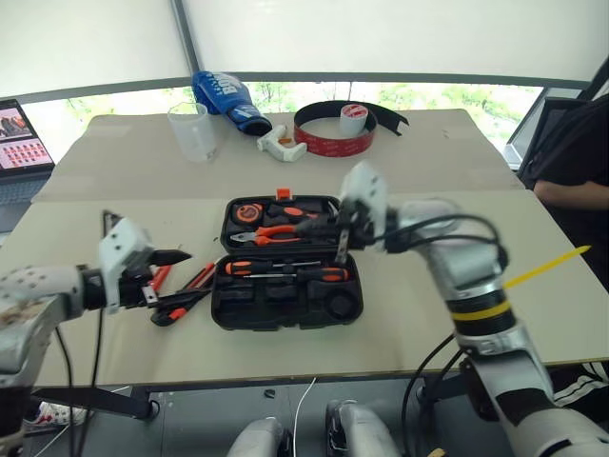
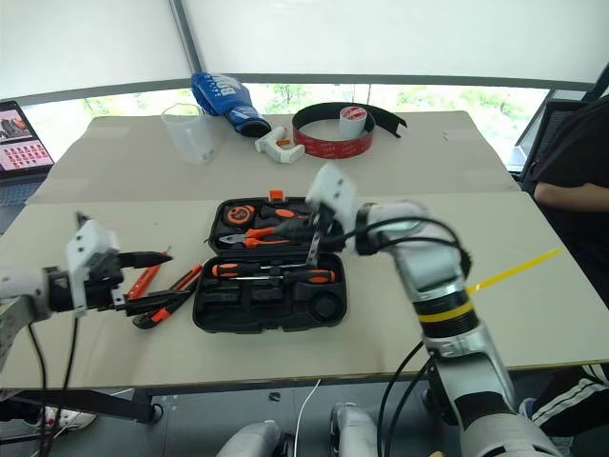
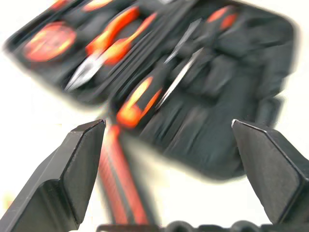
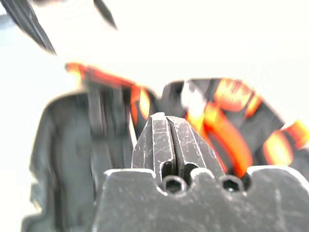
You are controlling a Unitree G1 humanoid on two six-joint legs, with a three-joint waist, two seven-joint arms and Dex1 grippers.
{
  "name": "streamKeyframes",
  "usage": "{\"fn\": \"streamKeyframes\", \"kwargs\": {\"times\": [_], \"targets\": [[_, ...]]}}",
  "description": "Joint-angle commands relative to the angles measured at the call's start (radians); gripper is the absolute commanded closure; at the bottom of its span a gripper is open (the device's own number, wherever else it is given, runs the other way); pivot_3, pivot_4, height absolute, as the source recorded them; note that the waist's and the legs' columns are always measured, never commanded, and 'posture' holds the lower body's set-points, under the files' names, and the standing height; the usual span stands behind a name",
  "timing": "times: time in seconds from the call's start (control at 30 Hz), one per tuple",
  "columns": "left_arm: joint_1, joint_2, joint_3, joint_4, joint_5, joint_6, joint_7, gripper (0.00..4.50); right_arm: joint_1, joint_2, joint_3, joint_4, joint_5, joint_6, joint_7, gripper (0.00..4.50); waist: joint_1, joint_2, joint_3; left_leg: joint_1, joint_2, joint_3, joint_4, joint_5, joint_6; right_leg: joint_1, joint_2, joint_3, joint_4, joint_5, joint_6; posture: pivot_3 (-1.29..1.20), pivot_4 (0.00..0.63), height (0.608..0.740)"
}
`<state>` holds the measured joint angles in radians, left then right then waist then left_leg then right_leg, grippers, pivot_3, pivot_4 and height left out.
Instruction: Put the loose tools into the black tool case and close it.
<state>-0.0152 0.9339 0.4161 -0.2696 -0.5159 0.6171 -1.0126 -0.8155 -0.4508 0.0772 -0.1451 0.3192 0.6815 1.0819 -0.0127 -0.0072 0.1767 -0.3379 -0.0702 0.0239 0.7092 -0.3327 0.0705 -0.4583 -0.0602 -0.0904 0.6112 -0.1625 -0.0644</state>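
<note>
Case (image 1: 285, 303) is lying wide open in the middle of the near table (image 1: 533, 314), orange latch (image 1: 283, 193) at its 12 o'clock edge. Far half has the orange-handled pliers (image 1: 269, 233) plus some round orange and black bit at its 10 o'clock corner. Near half has two long screwdrivers (image 1: 285, 269) side by side, orange-black handles, shafts running across the case. Right gripper (image 4: 166, 140) is hanging over the case around the hinge line, pointing toward 9 o'clock, and in its wrist view the two black fingers are pressed together with basically just a seam between them, nothing pinched in there. Left gripper (image 3: 169, 159) is off at 9 o'clock from the case, up off the table, fingers spread as wide as they go and empty, aimed back at the case. On the table between that gripper and the case there's loose stuff: a black-orange utility knife (image 1: 181, 307) close against the case's 9 o'clock edge and a small orange screwdriver (image 1: 159, 277) beside it, further from the case. Far table at 12 o'clock has a big red-black tape band (image 1: 333, 141) with a white roll (image 1: 354, 119) in it, a clear cup (image 1: 193, 129) and a blue bag (image 1: 228, 97). Laptop (image 1: 21, 152) at 10 o'clock.
</note>
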Motion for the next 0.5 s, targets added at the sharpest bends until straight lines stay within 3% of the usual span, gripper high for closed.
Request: {"fn": "streamKeyframes", "kwargs": {"times": [0.03, 0.2, 0.33, 0.5], "targets": [[0.179, -0.068, 0.245, -0.105, 0.017, 0.044, 0.109, 0.00, 0.069, -0.099, -0.087, -0.179, 0.172, 0.116, 0.068, 3.03, 0.003, 0.000, 0.000, 0.000, 0.000, 0.000, 0.000, 0.000, 0.000, 0.000, 0.000, 0.000, -0.001, 0.000, 0.000, 0.00, 0.150, 0.730], [0.417, -0.168, 0.405, -0.158, 0.042, 0.079, 0.181, 0.00, 0.150, -0.189, -0.112, -0.274, 0.254, 0.128, 0.074, 1.21, 0.009, -0.001, 0.000, 0.000, 0.000, 0.000, -0.001, -0.001, 0.002, 0.001, -0.001, 0.001, -0.001, 0.000, 0.001, 0.00, 0.150, 0.730], [0.458, -0.168, 0.379, -0.167, 0.056, 0.096, 0.217, 0.00, 0.168, -0.211, -0.112, -0.303, 0.299, 0.138, 0.047, 1.20, 0.027, -0.001, 0.000, 0.001, 0.001, 0.000, -0.001, -0.002, 0.004, 0.001, -0.001, 0.002, -0.001, -0.005, 0.009, 0.00, 0.150, 0.730], [0.307, -0.091, 0.281, -0.139, 0.031, 0.213, 0.282, 0.00, 0.183, -0.226, -0.112, -0.322, 0.333, 0.141, 0.013, 1.20, 0.059, -0.004, 0.000, -0.001, 0.004, 0.001, 0.000, -0.002, 0.004, 0.002, -0.001, 0.001, 0.000, -0.005, 0.010, 0.00, 0.150, 0.730]]}}
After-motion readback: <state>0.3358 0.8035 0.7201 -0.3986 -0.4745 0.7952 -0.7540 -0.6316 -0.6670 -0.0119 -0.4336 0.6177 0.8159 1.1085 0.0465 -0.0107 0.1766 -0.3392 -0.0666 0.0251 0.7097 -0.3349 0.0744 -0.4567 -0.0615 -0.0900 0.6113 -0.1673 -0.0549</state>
